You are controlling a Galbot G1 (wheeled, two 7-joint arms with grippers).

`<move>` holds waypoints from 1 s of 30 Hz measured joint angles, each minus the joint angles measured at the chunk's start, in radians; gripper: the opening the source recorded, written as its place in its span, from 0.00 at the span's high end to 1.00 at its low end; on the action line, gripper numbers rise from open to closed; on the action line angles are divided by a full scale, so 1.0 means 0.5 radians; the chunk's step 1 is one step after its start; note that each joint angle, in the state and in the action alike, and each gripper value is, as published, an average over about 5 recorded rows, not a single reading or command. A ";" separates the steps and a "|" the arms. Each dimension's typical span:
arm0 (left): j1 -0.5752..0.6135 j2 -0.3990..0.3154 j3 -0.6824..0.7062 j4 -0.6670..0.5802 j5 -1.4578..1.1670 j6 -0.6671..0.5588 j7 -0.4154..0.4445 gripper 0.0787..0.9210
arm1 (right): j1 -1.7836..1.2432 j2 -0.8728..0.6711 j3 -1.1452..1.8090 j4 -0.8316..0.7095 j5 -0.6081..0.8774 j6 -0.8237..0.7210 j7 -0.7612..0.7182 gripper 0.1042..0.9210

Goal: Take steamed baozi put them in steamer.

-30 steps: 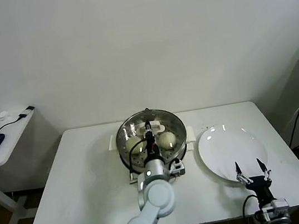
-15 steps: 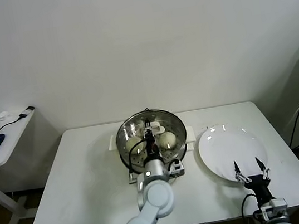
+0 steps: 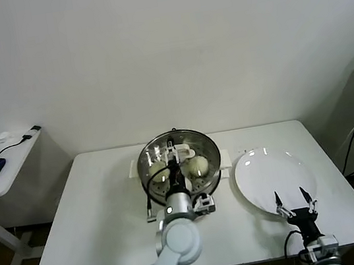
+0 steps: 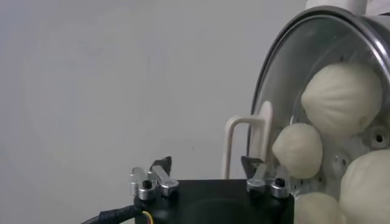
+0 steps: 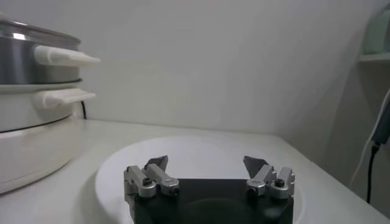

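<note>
The left end effector (image 3: 173, 152) hangs over the steamer (image 3: 208, 146) w/ fingers spread, gripping nothing; the baozi (image 4: 297, 150) sit in the steamer's tray, directly below and just beyond its tips. The right end effector (image 3: 292, 198), also spread and empty, waits at the near rim of the bare plate (image 3: 263, 176), so the left arm is far nearer the buns. No baozi shows outside the steamer, so prob. only the left arm's withdrawal remains.
</note>
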 measured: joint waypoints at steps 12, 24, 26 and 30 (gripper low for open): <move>0.265 0.137 -0.245 -0.374 -0.474 -0.319 -0.263 0.12 | -0.024 -0.016 -0.029 0.035 0.045 0.011 0.035 0.12; 0.574 0.320 -1.101 -0.398 -1.919 -0.936 -0.477 0.12 | -0.046 -0.046 -0.051 0.105 0.095 0.024 0.039 0.12; 0.632 0.366 -1.199 -0.332 -2.178 -1.044 -0.466 0.12 | -0.042 -0.048 -0.052 0.107 0.099 0.025 0.039 0.12; 0.726 0.421 -1.325 -0.170 -2.625 -1.254 -0.434 0.12 | -0.029 -0.047 -0.053 0.103 0.111 0.027 0.040 0.12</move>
